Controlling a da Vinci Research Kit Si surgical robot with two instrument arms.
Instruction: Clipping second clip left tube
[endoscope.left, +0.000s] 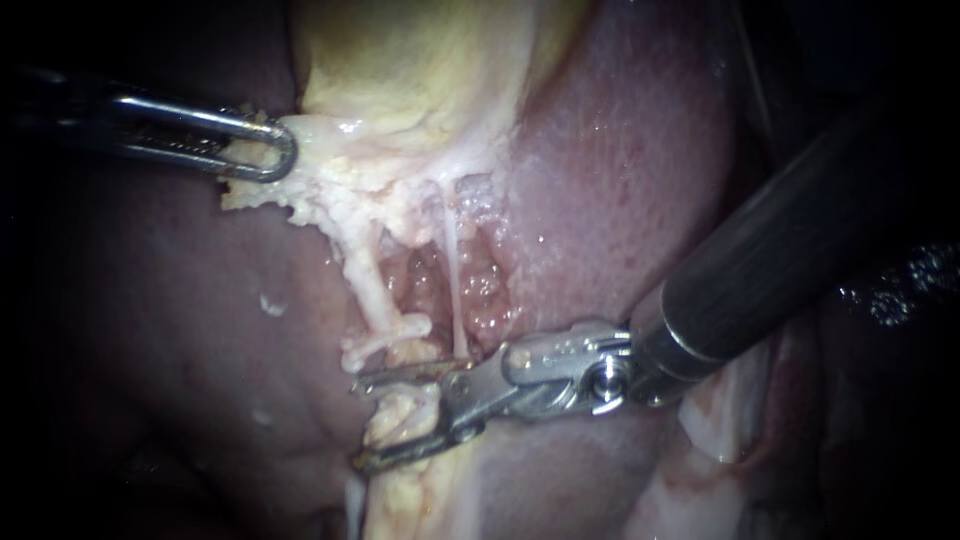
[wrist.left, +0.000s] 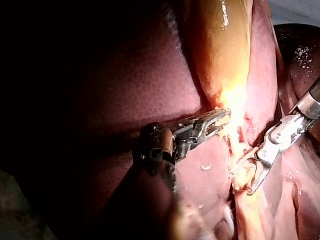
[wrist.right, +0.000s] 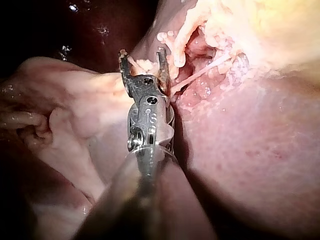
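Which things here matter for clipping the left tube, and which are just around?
In the job: right instrument, jaws open astride the left tube; the clip on it; left instrument holding the gallbladder.
Just there: liver; right tube.

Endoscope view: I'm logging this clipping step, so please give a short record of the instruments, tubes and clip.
left instrument: shut on the gallbladder edge
right instrument: open, straddling the left tube
clip: one, white, across the left tube, between the right instrument and the gallbladder
right tube: thin, no clip visible
liver: right of the tubes
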